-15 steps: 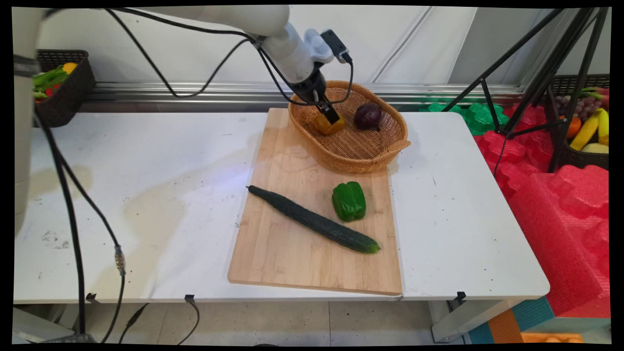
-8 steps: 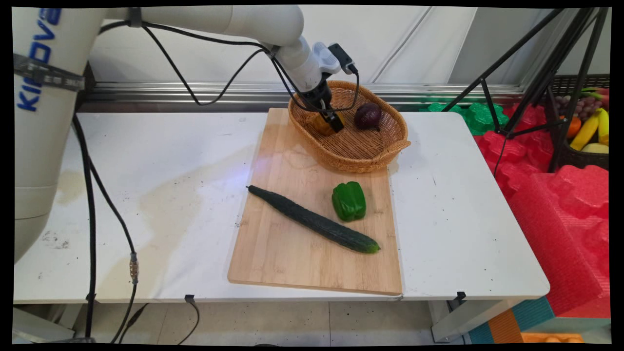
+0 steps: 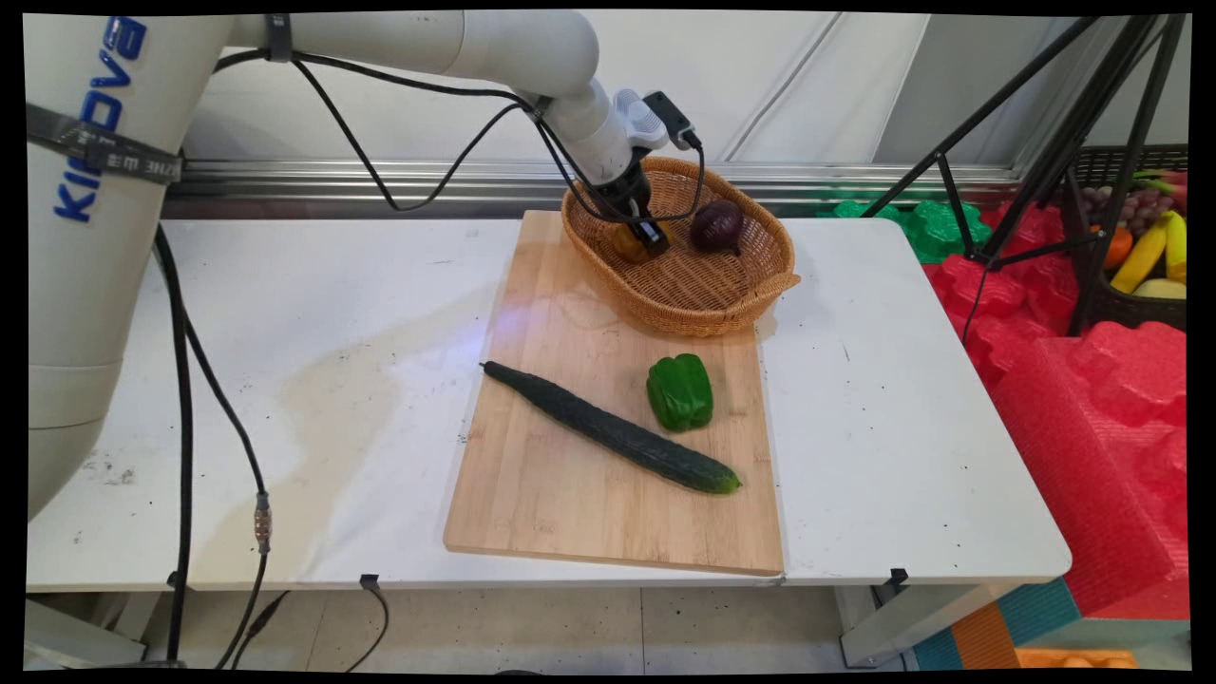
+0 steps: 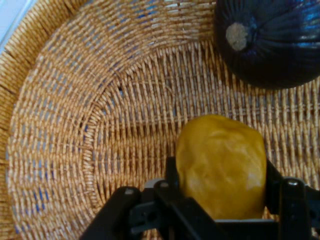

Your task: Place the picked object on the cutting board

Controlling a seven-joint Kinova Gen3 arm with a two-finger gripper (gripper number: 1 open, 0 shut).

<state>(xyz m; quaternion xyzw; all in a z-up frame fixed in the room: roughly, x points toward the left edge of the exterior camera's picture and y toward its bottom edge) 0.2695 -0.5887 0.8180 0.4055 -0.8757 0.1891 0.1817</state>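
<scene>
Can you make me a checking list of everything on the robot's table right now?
Surface: white table, stained, with a wooden board on it.
Job's things: yellow vegetable, and the wicker basket at the board's far end.
Clutter: dark purple onion in the basket; cucumber and green pepper lie on the board.
Grippers: tool is down in the basket, shut on the yellow vegetable.
Cables: black cables hang from the arm.
Surroundings: black tripod, red foam, fruit baskets at both sides.

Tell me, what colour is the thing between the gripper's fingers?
Yellow-orange, clearest in the hand view.
</scene>
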